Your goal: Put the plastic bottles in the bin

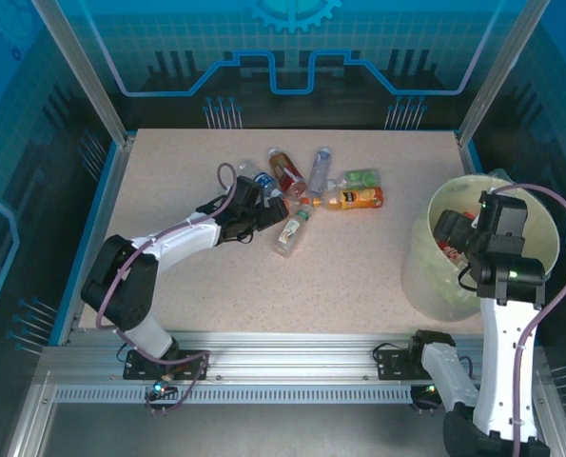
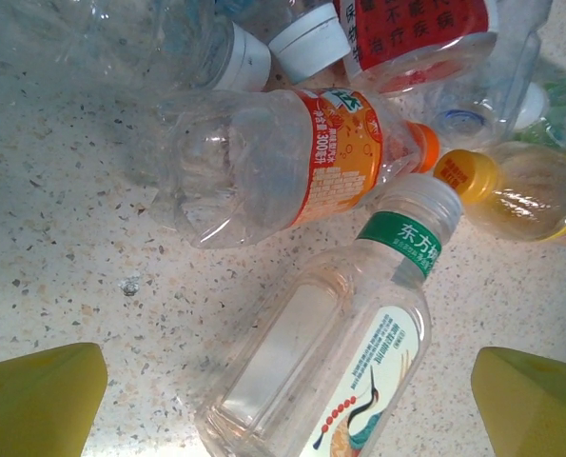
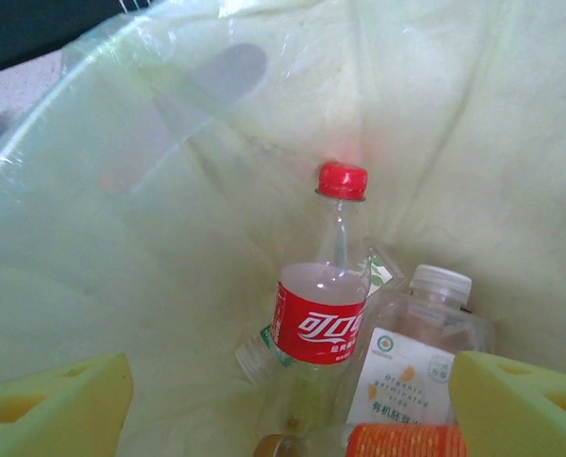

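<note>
The pale yellow-green, thinly lined bin (image 1: 420, 271) stands at the right of the top view. It holds at least 3 bottles: a red-capped bottle (image 3: 322, 319) with a red Chinese-script label, a white-capped bottle (image 3: 425, 357) and an orange-labelled bottle (image 3: 406, 444). The right gripper (image 3: 287, 405) hangs over them, spread and empty. More plastic bottles (image 1: 344, 198) cluster at upper centre on the tabletop (image 1: 359, 286). There the left gripper (image 2: 292, 405) is spread over a green-banded bottle (image 2: 349, 333) reading 东方.

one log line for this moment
left gripper: open, over green-band bottle | right gripper: open, above bin | red-cap bottle: in bin | pile: on table
</note>
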Tool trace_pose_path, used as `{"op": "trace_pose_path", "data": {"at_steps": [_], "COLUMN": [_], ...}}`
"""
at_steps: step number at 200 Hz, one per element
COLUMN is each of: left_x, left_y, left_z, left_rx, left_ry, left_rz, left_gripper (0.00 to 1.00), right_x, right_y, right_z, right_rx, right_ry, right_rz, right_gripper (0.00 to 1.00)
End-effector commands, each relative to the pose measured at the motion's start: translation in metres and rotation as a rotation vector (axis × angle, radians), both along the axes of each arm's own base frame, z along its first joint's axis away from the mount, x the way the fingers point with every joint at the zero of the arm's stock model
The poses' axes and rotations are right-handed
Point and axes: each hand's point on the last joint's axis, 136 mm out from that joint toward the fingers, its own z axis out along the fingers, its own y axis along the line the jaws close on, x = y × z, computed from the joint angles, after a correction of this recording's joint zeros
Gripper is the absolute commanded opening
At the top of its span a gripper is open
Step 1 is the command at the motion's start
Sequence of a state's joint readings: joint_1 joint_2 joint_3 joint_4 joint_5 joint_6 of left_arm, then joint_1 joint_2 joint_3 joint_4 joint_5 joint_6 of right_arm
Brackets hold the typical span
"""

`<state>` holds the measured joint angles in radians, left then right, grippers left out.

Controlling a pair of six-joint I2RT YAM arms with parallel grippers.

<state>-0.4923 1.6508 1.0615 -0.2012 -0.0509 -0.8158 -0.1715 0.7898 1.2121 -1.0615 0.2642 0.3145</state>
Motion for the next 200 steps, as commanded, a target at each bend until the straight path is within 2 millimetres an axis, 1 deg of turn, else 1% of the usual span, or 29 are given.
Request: {"op": "trace_pose_path", "data": {"at_steps": [1, 15, 27, 39, 50, 69, 85, 103, 130, 154, 170, 200], "left_x": [0.0, -0.001, -0.003, -0.003, -0.004, -0.007, -0.009, -0.011, -0.018, -0.022, -0.024, -0.033], "left_y": [-0.004, -0.008, -0.016, -0.021, -0.024, -0.028, -0.031, -0.039, -0.052, -0.052, -0.05, -0.051], "left_z": [-0.004, -0.005, -0.005, -0.004, -0.008, -0.015, -0.026, -0.034, -0.038, -0.045, -0.054, -0.067], "left_rx": [0.022, 0.009, -0.015, -0.02, -0.001, 0.055, 0.129, 0.191, 0.227, 0.33, 0.411, 0.534], "left_ry": [0.041, 0.031, 0.013, -0.006, -0.004, 0.002, 0.014, 0.01, -0.009, -0.019, -0.01, 0.009], "left_rz": [-0.056, -0.09, -0.139, -0.186, -0.223, -0.286, -0.327, -0.383, -0.455, -0.471, -0.479, -0.563], "left_gripper": [0.99, 0.99, 0.99, 0.99, 0.99, 0.99, 0.99, 0.99, 0.99, 0.99, 0.99, 0.99], "right_x": [-0.005, -0.009, -0.012, -0.015, -0.017, -0.018, -0.018, -0.019, -0.02, -0.019, -0.018, -0.014], "right_y": [-0.006, -0.009, -0.012, -0.013, -0.012, -0.003, 0.004, 0.009, 0.011, 0.013, 0.014, 0.021], "right_z": [0.019, 0.022, 0.025, 0.03, 0.035, 0.046, 0.052, 0.056, 0.057, 0.056, 0.055, 0.057], "right_rx": [-0.029, -0.041, -0.052, -0.06, -0.061, -0.048, -0.037, -0.03, -0.03, -0.022, -0.012, 0.009], "right_ry": [-0.082, -0.099, -0.115, -0.142, -0.174, -0.25, -0.31, -0.345, -0.346, -0.341, -0.344, -0.35], "right_rz": [-0.032, -0.054, -0.072, -0.081, -0.079, -0.034, 0.002, 0.021, 0.039, 0.046, 0.051, 0.085], "right_gripper": [0.9, 0.94, 1.0, 1.0, 1.0, 1.0, 1.0, 1.0, 1.0, 1.0, 1.0, 1.0]}}
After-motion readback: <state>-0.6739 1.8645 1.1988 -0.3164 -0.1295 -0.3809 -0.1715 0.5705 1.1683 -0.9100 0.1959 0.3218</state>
